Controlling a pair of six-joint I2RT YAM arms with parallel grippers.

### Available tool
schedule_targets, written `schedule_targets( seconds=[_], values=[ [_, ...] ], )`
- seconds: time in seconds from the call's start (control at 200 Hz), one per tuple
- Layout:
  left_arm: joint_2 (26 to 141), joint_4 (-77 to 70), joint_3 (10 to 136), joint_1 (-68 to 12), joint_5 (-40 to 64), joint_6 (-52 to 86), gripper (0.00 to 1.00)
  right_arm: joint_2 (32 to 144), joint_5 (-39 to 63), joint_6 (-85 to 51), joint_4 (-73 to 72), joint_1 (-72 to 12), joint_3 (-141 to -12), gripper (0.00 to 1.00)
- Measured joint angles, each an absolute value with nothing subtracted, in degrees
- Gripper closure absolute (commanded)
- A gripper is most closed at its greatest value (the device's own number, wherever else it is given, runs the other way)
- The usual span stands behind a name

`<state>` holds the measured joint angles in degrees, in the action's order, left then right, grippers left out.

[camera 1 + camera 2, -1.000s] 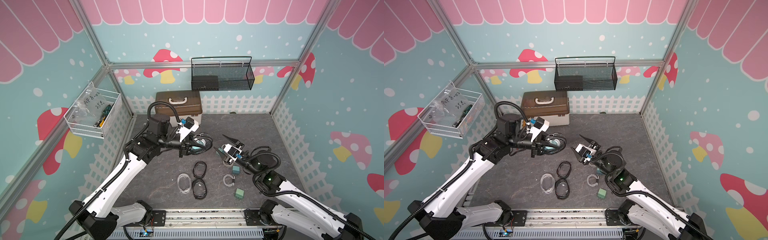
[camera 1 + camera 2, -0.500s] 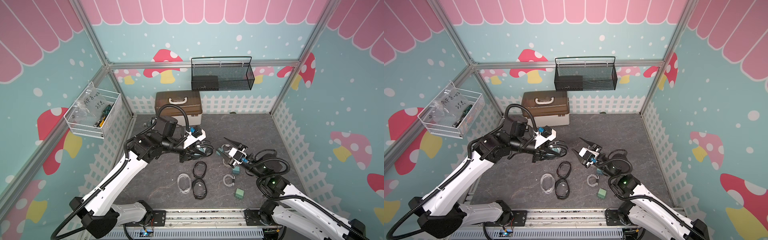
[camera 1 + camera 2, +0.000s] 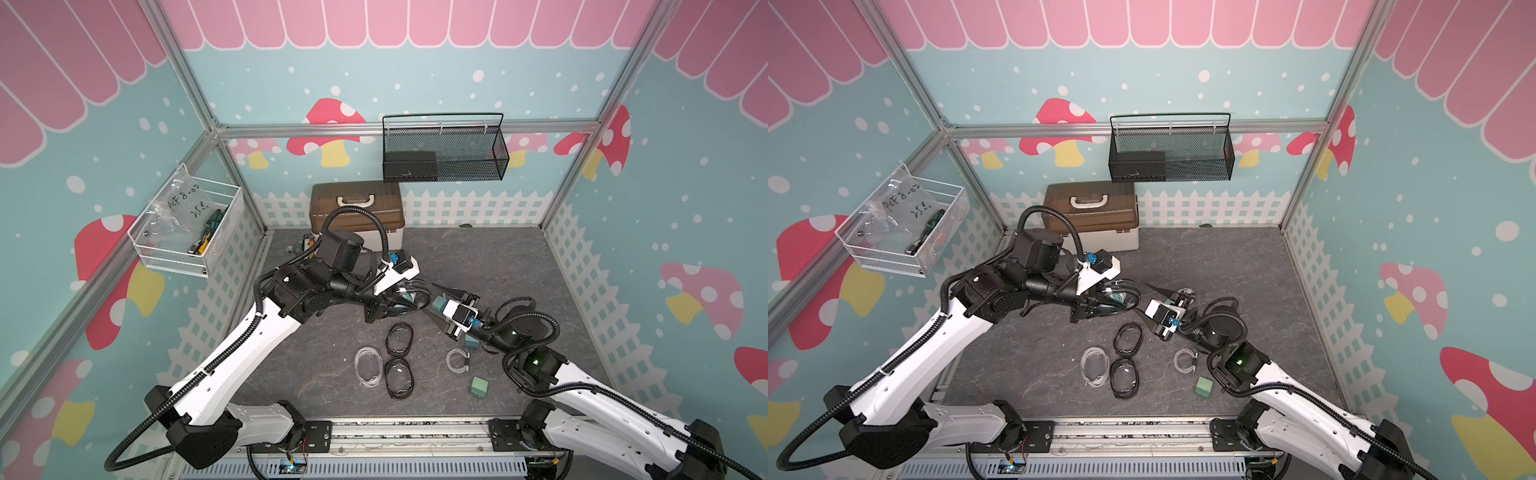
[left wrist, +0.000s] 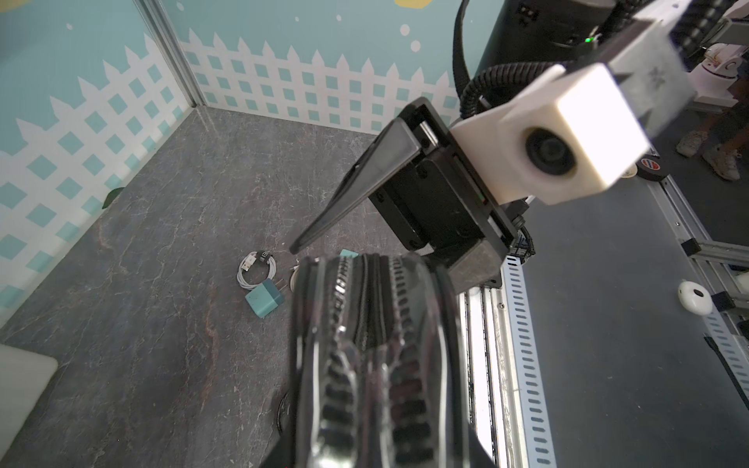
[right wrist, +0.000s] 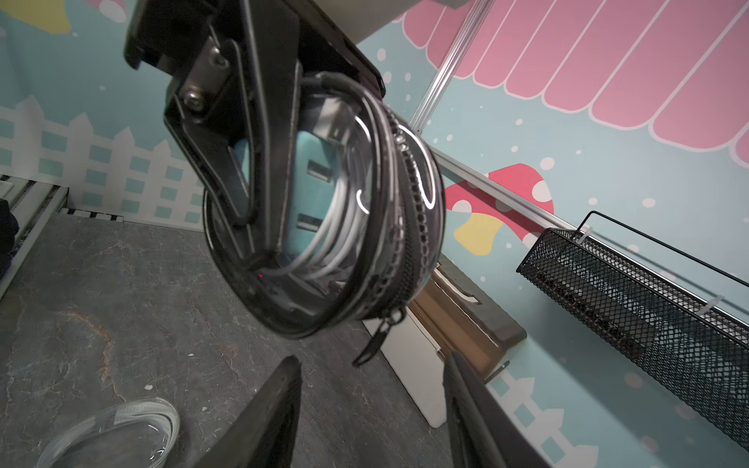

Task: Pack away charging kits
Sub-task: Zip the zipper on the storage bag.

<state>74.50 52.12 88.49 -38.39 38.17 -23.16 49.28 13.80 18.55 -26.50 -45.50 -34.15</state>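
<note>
My left gripper is shut on a black-rimmed clear pouch held off the floor. In the right wrist view the pouch holds a teal adapter and a coiled white cable, and its zipper pull hangs down. My right gripper is open just below that pull, holding nothing. On the floor lie two black-rimmed pouches, a white-rimmed pouch, a white cable and teal adapters.
A brown-lidded white box stands at the back, close behind the left arm. A black mesh basket hangs on the back wall and a white wire basket on the left wall. A small black board lies beside the box.
The left arm has swung round and brought the pouch a little lower and nearer the right gripper. The right gripper has edged toward the pouch, still open.
</note>
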Motion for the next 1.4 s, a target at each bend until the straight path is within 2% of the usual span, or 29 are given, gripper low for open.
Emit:
schedule_targets(
  seconds=[0.225,0.345,0.67,0.91,1.401],
  values=[
    [75.75,52.07,88.53,-38.39,36.91,-22.72,1.00,49.19,11.09,18.63,-27.24,-45.87,-34.26,0.58],
    [76.09,52.07,88.55,-38.39,36.60,-22.72,1.00,49.89,9.96,18.61,-27.22,-46.15,-34.52,0.68],
    [76.79,52.10,89.14,-38.39,35.70,-21.98,1.00,51.64,7.49,19.62,-27.05,-47.31,-35.48,0.82],
    [77.08,52.10,89.19,-38.39,34.96,-20.29,1.00,51.70,5.02,19.97,-27.40,-47.75,-35.66,1.00],
    [76.51,50.04,88.01,-38.68,34.70,-18.96,1.00,50.63,0.78,22.55,-26.94,-48.16,-35.83,1.00]
  ],
)
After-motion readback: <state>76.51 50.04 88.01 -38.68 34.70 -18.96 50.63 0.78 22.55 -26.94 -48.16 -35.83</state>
